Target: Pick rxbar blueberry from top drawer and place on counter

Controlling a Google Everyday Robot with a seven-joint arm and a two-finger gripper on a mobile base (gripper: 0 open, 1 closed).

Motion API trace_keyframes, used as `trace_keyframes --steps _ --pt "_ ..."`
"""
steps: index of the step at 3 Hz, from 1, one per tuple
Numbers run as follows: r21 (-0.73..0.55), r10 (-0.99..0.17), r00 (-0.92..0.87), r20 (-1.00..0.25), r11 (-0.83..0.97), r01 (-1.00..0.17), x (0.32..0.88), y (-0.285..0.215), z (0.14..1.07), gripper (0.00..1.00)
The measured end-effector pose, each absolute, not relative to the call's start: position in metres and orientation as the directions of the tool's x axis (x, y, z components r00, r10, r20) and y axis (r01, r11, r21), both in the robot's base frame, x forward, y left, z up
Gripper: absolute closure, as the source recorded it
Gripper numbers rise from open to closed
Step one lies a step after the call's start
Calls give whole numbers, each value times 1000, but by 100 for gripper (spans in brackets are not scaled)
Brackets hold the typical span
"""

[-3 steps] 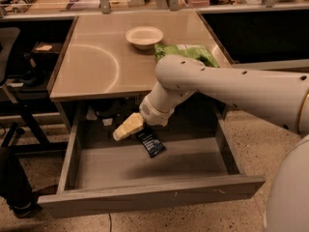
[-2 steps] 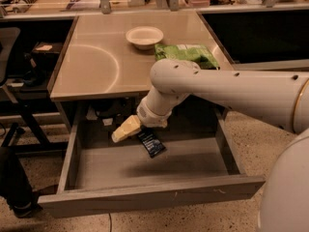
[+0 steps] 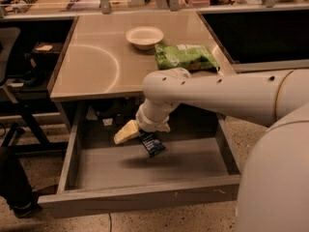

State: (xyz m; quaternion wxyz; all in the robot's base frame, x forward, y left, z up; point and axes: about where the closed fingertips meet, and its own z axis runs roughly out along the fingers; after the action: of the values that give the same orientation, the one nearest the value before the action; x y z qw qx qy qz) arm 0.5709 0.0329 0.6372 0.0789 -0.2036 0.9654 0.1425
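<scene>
Camera view: the arm (image 3: 217, 93) comes in from 3 o'clock, bends down over the tabletop's front edge and puts the hand (image 3: 142, 133) inside the open top drawer (image 3: 145, 197), in its back-centre part.

The hand looks open at the rxbar blueberry (image 3: 152, 144). It is at the top end of the bar, and one cream finger (image 3: 126, 132) sticks out toward 8 o'clock.

The bar lies just below the hand at about 5 o'clock from it. Its long axis is tilted, running roughly 11 to 5 o'clock, not flat. It looks to be resting on the drawer floor.

Key relation: the tabletop (image 3: 96, 66) lies at 12 o'clock from the hand, above it, and the hand sits just in front of the front lip. My guess is the move after the grasp needs to come out toward 6 o'clock to clear the lip before going up and over.

Containers:
- Top drawer: I see the bar, the hand and some white and dark items at the back left, the rest is plain grey floor.
- The white bowl (image 3: 144, 36) at the back of the tabletop looks to hold nothing.
- The green chip bag (image 3: 186, 57) lies just beside the bowl at its 4 o'clock, on the tabletop, not in anything.

Bare tabletop is on the 9 o'clock side, so a drop spot there seems safest.
</scene>
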Motion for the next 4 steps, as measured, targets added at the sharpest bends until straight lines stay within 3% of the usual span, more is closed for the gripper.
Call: trace_keyframes --steps 4 --pt "200 -354 -919 -173 901 -384 581 54 586 0"
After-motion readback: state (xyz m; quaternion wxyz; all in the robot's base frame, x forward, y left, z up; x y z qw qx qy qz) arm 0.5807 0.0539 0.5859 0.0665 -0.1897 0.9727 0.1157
